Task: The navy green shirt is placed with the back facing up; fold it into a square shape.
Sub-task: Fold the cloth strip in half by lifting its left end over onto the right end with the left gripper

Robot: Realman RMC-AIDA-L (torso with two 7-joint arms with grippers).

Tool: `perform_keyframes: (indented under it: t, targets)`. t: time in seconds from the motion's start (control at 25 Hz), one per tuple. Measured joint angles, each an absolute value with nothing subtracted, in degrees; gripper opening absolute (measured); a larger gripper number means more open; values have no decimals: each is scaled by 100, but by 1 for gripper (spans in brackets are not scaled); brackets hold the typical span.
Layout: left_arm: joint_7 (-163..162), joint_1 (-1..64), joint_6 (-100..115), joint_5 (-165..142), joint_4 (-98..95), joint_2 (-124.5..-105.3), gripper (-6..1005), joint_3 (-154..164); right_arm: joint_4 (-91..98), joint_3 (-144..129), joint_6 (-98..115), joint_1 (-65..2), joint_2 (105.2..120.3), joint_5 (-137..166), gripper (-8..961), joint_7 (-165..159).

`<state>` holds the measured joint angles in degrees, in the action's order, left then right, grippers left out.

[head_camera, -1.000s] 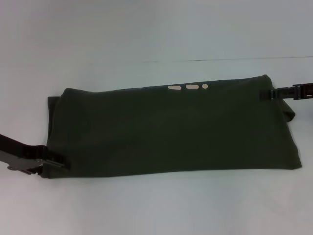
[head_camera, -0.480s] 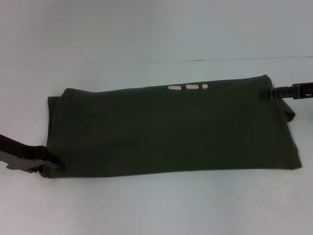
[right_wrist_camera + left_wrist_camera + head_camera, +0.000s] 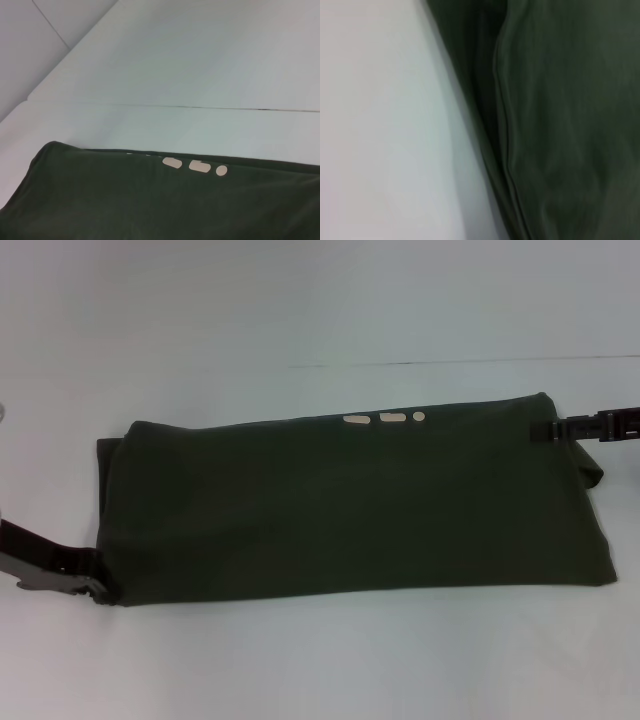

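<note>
Lying Folded on a Pale Tabletop: Shirt Between Two Grippers

Head view: the white table [image 3: 300, 300] fills the whole picture, plain and matte, with one thin dark seam line [image 3: 470, 362] running across it beyond the navy green shirt [image 3: 350, 505]. No wall or other part of the room shows past the table. The shirt lies flat as a long folded band across the middle of the table. Three small cream marks [image 3: 385, 419] peek out along its far edge. The left gripper [image 3: 85, 583] sits at the shirt's near left corner, touching the cloth edge; its fingers are nearly closed. The right gripper [image 3: 545, 432] reaches in at the shirt's far right corner, its tip above the fabric; whether it pinches the cloth cannot be told.

Left wrist view: dark green shirt fabric [image 3: 560, 125] fills one side, a stitched hem [image 3: 502, 115] running along it, with bare white table [image 3: 380, 125] beside the shirt. No fingers show.

Right wrist view: the shirt's far edge [image 3: 150, 205] lies on the table [image 3: 200, 65], the cream marks [image 3: 199, 166] along it, the seam line [image 3: 200, 107] beyond the shirt.
</note>
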<state>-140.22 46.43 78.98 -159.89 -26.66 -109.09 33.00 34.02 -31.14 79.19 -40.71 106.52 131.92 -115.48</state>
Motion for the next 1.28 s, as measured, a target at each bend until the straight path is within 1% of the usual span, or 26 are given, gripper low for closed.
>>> perform_keyframes:
  t: [0.16,0.36,1.12,1.28]
  targets:
    - [-14020,4651,7896,-15982,-2682,-10918,141,3311,3402,-3107,7919,-4076,10652,13192,928,-11514]
    - [-13948,4628,7956,-15941,-2764,-10908,70,3298,3402,-3112,7919,-4080,10661,13192,928,-11495]
    - [-13853,4641,7972,-15981,-2779,-10905,70,3317,3375,-3120,7919,-4104,10678,13192,927,-11496]
    - [-13821,4611,8029,-15990,-2852,-10865,70,3394,3367,-3120,7917,-4104,10678,13193,927,-11496]
